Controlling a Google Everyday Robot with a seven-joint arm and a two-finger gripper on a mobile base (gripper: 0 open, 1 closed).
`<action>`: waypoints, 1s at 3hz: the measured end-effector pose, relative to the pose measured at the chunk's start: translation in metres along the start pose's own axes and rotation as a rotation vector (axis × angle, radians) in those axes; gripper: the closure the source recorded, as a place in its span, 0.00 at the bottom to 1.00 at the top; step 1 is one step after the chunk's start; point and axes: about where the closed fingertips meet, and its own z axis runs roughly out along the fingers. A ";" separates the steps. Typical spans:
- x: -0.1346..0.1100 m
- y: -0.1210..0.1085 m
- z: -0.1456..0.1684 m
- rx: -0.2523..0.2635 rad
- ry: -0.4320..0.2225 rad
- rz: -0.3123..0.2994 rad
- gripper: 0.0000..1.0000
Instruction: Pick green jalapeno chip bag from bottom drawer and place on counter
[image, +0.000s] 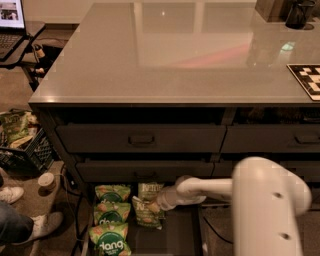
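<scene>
The green jalapeno chip bag (149, 190) lies in the open bottom drawer (181, 234), right of the brighter bags. It is dark olive with pale lettering at its top. My white arm reaches in from the right, and my gripper (151, 206) is down on the middle of the bag, covering part of it. The glossy grey counter (190, 50) tops the cabinet above.
Three bright green "dang" bags (111, 216) lie in a column at the drawer's left. Closed drawers with handles (141, 139) sit above. A checkered board (307, 80) and dark containers (300, 12) are on the counter's right. A crate (22, 145), cup (46, 181) and a person's shoes (10, 194) are on the floor at left.
</scene>
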 end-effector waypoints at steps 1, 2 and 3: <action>-0.003 0.015 -0.044 -0.022 -0.089 0.089 1.00; -0.006 0.031 -0.081 -0.033 -0.139 0.137 1.00; -0.013 0.042 -0.118 -0.019 -0.159 0.154 1.00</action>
